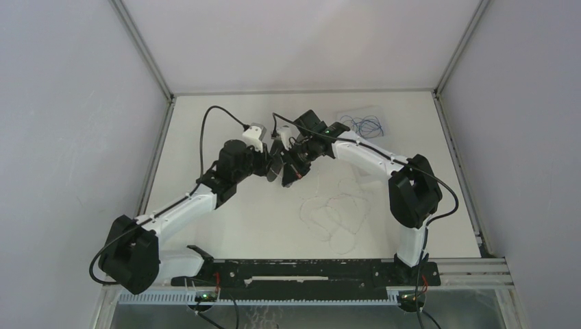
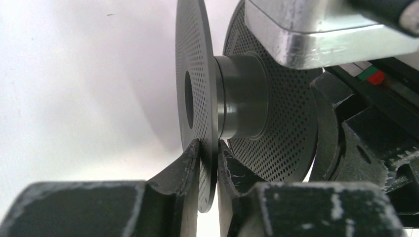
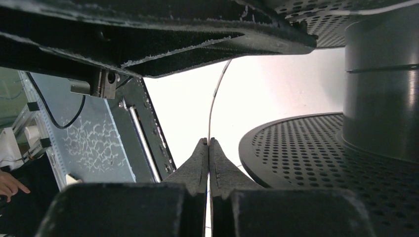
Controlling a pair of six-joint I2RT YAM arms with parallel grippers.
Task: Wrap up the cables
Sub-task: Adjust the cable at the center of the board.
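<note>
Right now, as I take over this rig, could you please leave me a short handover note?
Left gripper: jaws straddle one flange of the black spool, close against it; a firm grip is not confirmed.
Right gripper: shut on the thin whitish cable, right beside the spool.
Cable: most of it lies in loose loops on the table.
Done: cable in hand at the spool.
Left: the hub is bare, so all the winding remains.
</note>
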